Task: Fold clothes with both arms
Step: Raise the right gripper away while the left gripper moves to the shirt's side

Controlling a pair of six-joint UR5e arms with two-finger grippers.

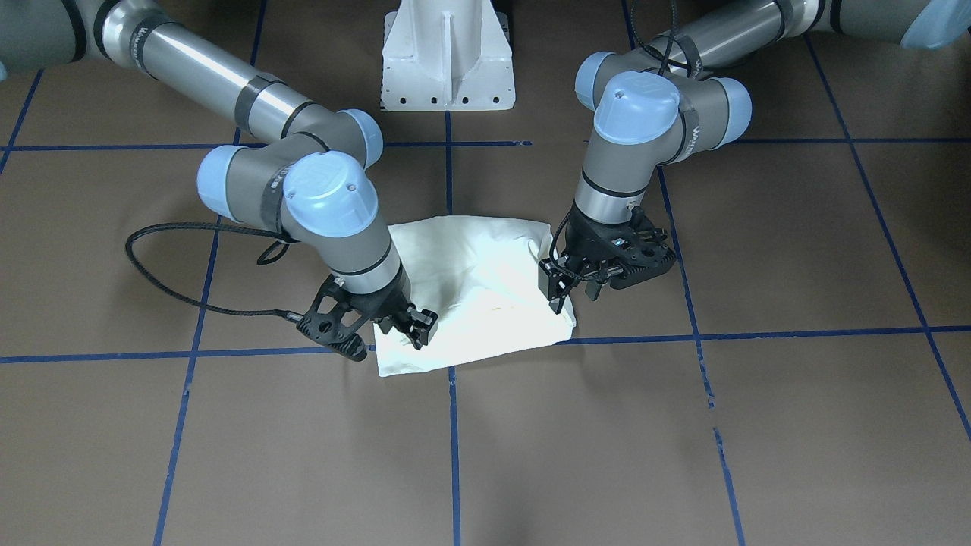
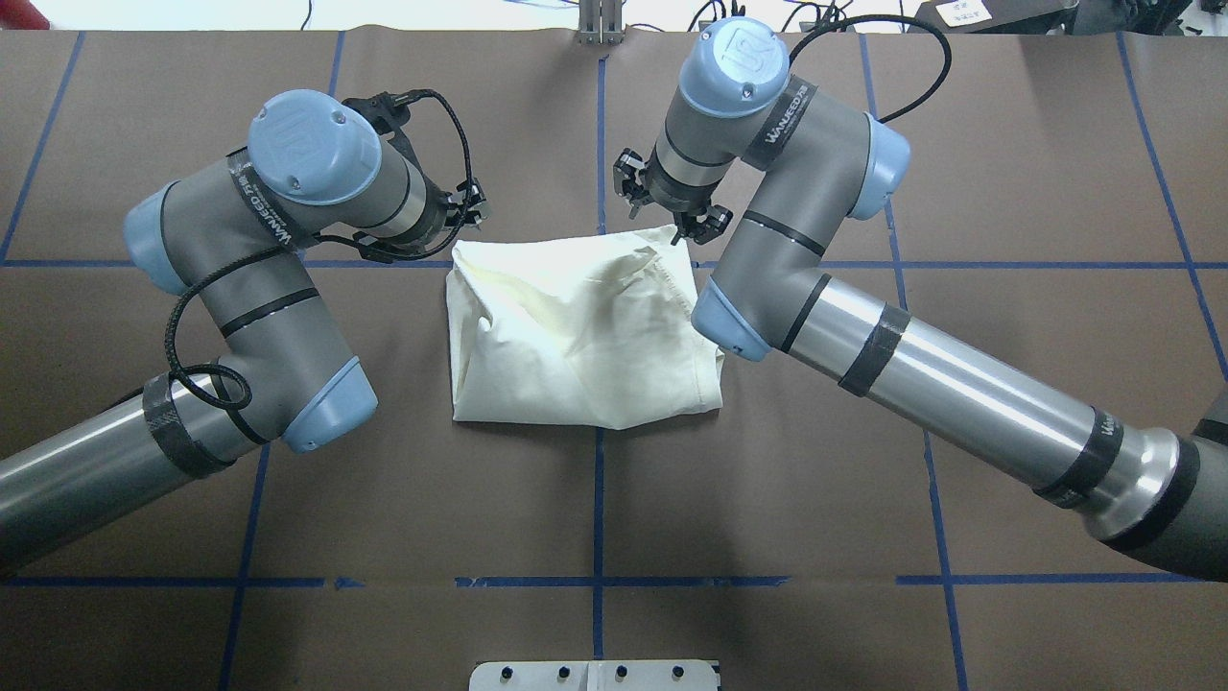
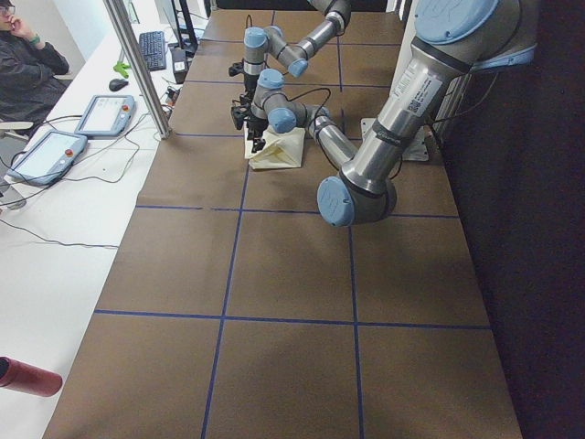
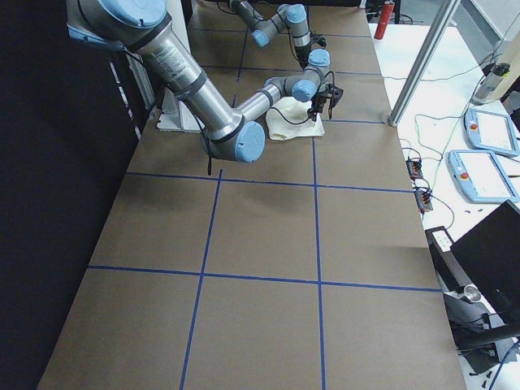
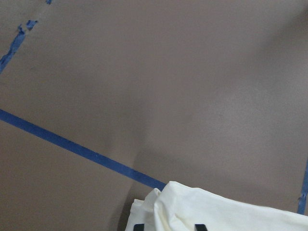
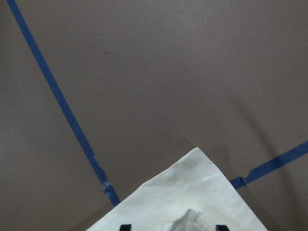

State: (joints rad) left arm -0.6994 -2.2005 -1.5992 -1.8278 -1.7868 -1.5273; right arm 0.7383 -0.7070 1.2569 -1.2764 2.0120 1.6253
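Observation:
The clothes [image 1: 470, 280] lie in the middle of the table as one cream bundle [image 2: 566, 336], folded and a little puffy, plain side up with no print showing. My left gripper [image 1: 556, 296] points down at the far corner on its side. In the left wrist view its fingertips [image 5: 138, 226] flank a cloth ridge [image 5: 216, 211] with a gap, so it is open. My right gripper [image 1: 416, 327] stands over the other far corner. The right wrist view shows its fingertips [image 6: 125, 226] wide apart over a flat corner [image 6: 183, 192], also open.
The white pedestal base [image 1: 447, 61] stands behind the cloth on the robot's side. A black cable [image 1: 174, 296] loops over the table beside the right arm. Blue tape lines [image 1: 453, 425] grid the brown tabletop. A person [image 3: 27, 55] sits at a side bench with control tablets [image 3: 105, 114].

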